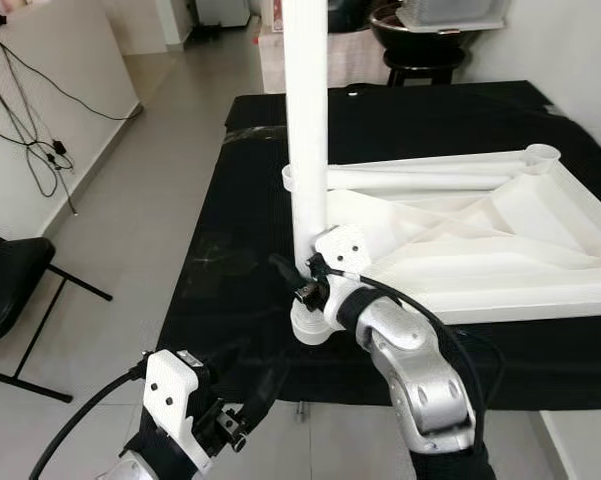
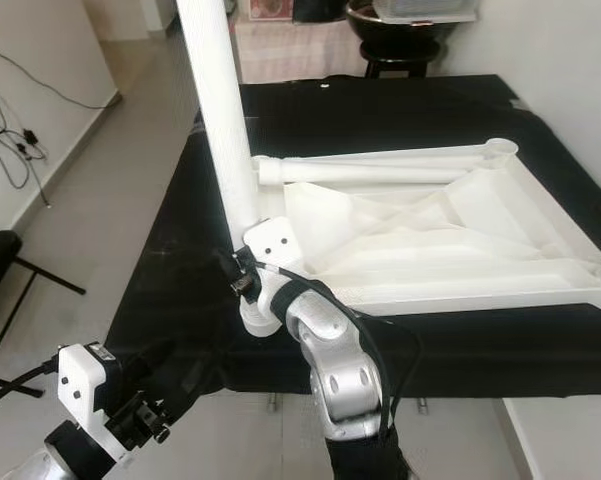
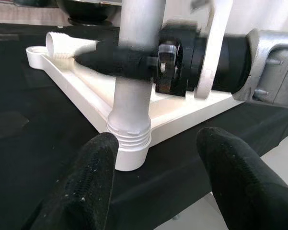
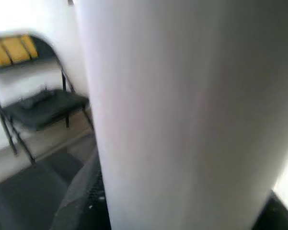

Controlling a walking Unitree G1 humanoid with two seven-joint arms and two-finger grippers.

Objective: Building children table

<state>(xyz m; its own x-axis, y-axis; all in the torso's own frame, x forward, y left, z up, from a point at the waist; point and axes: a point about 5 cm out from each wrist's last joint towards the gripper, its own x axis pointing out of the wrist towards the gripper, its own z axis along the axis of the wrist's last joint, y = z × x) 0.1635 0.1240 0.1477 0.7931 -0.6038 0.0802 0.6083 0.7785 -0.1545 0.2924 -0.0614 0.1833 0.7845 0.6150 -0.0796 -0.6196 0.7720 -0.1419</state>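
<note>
Right end effector (image 1: 302,278) — on leg (image 1: 306,120), apparently

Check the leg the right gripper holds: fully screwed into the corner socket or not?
Not fully. The leg stands upright in the socket, but its threads show above the rim. Right gripper grips it.

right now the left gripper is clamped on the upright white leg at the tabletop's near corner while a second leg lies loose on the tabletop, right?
Not the left. The right gripper is clamped on the upright white leg, as the left eye view shows. The left gripper hangs low, apart from it, fingers open. The second leg does lie loose on the upturned tabletop.
</note>
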